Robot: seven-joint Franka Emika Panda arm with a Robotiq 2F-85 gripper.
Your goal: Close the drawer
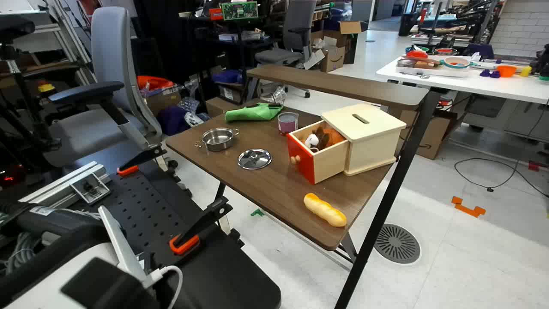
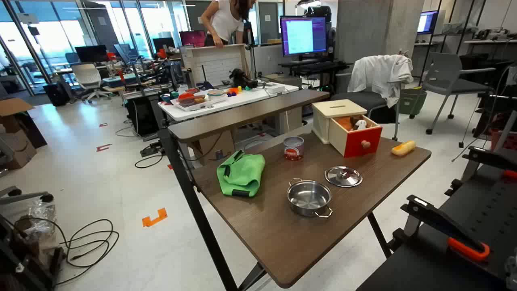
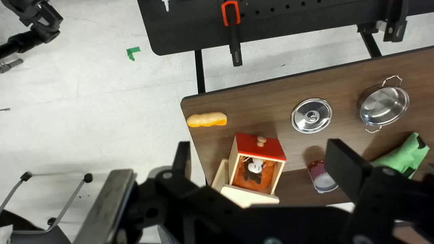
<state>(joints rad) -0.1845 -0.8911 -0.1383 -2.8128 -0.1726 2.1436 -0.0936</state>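
Through my wrist view I look down on a brown bench (image 3: 257, 105), with the jaws in the foreground, spread wide apart and well above everything that lies there. From left to right: near the bench's left corner lies a bread roll (image 3: 206, 120), pale and orange. Just beside it and lower in the view, between the two jaws as I see them, stands a pale wooden box (image 3: 249, 196), its drawer (image 3: 257, 150) sticking well out. The drawer has a red front and a round wooden knob, turned toward the black platform (image 3: 288, 25) along the top of the view; inside it sits a soft toy (image 3: 255, 167), orange and dark brown with a white patch. In both exterior views I can make out a slot in the box's top. Next to the right, a shiny lid (image 3: 311, 116) lies flat on the bench. Lower down, a tin can (image 3: 322, 178) with a purple label stands upright near the drawer. Farther right I find a metal pot (image 3: 384, 105) with two thin handles, and below it a crumpled green cloth (image 3: 403, 156) with black patches, partly hidden by the jaws.
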